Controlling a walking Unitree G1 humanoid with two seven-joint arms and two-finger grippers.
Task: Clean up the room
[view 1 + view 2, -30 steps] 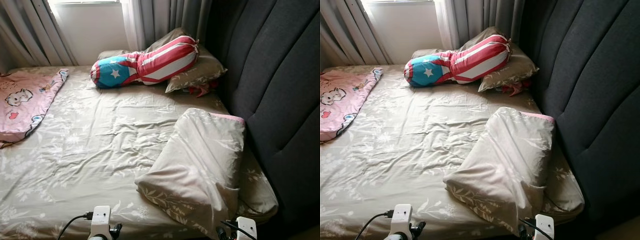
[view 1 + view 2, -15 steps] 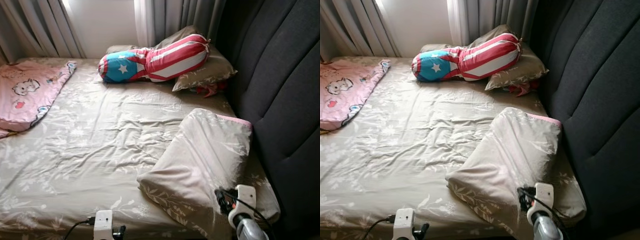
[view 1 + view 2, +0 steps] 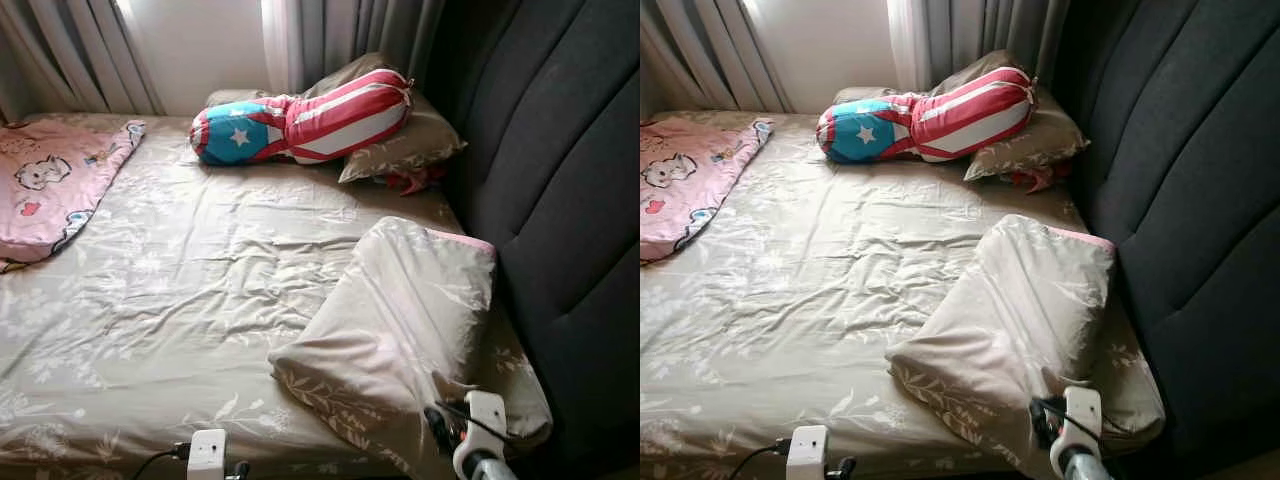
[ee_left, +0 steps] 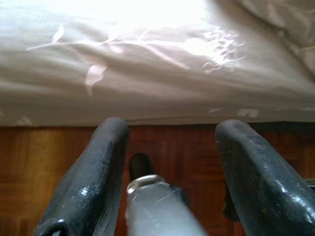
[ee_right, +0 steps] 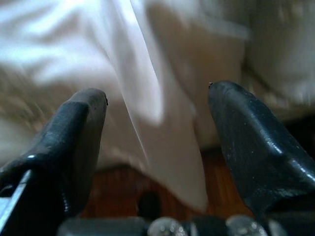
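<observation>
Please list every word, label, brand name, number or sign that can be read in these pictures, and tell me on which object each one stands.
No readable text in any view.
Pink blanket: cartoon animal and heart prints, no lettering that can be made out.
Bolster pillow: a white star and red and white stripes, a pattern and not words.
Bedsheet and the folded pillow: leaf print, no letters.

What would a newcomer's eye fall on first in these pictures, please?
Most likely the red, white and blue bolster lying across a pillow at the far end of the bed, below the curtains. Next, the folded beige duvet beside the dark headboard, with the open right gripper near its corner.
</observation>
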